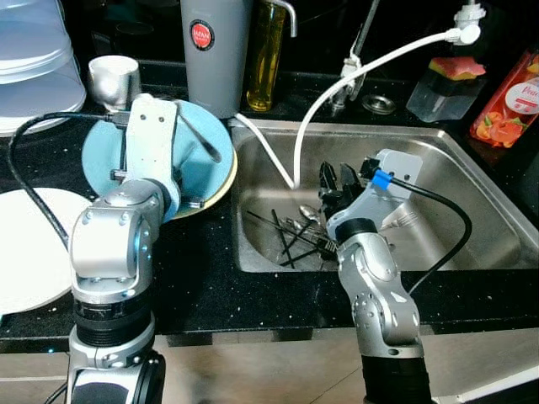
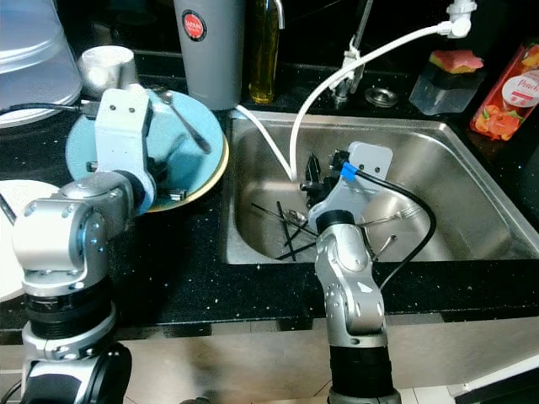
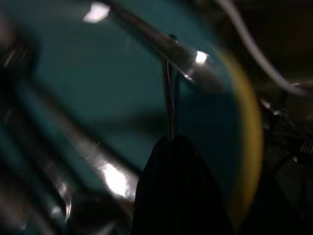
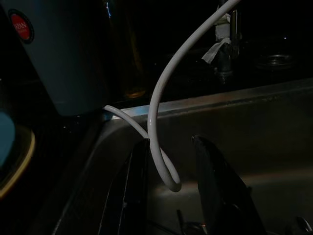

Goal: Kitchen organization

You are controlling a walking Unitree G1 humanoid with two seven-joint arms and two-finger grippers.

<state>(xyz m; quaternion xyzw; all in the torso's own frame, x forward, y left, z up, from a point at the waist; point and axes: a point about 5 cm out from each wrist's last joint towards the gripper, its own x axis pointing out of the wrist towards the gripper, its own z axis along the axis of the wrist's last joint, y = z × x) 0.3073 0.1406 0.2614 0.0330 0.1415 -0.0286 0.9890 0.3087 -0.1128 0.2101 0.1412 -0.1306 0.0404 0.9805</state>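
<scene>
A blue plate [image 1: 210,168] with a yellow rim lies on the black counter left of the sink [image 1: 472,160]. A dark metal utensil [image 1: 202,139] rests across it. My left gripper [image 3: 171,147] hovers close over the plate, its fingers shut with a thin metal utensil [image 3: 169,98] sticking out from the tips. Several pieces of cutlery and black chopsticks [image 1: 295,231] lie on the sink floor. My right gripper [image 1: 337,181] is over the sink well above them and open. A loop of the white hose [image 4: 164,166] hangs beyond its fingers [image 4: 139,186].
A grey flask [image 1: 215,50], an oil bottle [image 1: 265,55] and a metal cup [image 1: 114,80] stand behind the plate. A white plate [image 1: 34,244] lies at the near left. A soap dispenser [image 1: 446,84] and a red packet [image 1: 509,101] sit at the back right.
</scene>
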